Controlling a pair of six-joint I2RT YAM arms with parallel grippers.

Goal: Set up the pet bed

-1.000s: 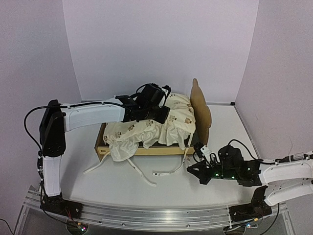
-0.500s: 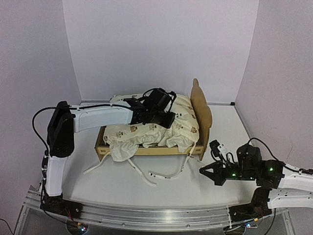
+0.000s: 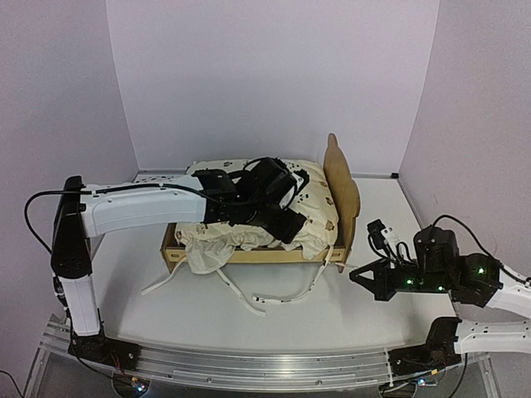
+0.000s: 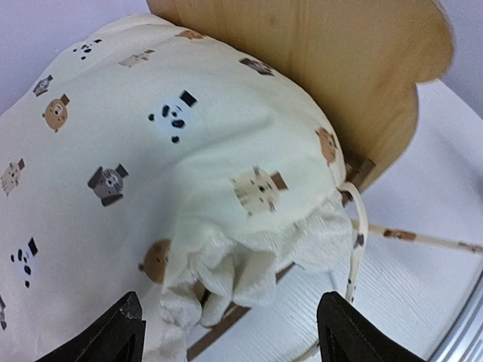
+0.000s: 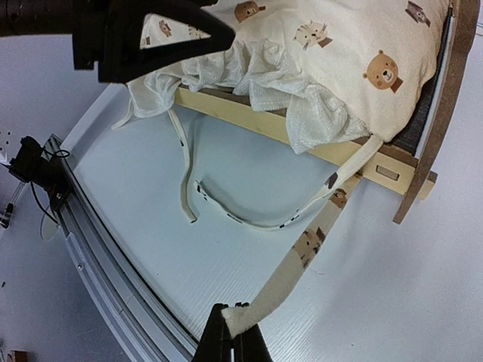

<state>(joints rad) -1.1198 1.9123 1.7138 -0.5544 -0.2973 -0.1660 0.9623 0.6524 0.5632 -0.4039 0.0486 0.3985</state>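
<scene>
The bed (image 3: 342, 189) was filled by the cover (image 3: 319, 217). Over the bed, the left gripper (image 4: 232, 332), closed earlier, was spread wide and empty. Beside the bed, a tie (image 5: 302, 253) was pinched by the right gripper (image 5: 230, 343).

Soft, even, bright light fills every view. The pet bed (image 3: 341, 184) throws only a faint shadow on the white table (image 3: 166, 319) just in front of it. In both wrist views the table beside the pet bed glares near white, and straight lines bow toward the edges.
</scene>
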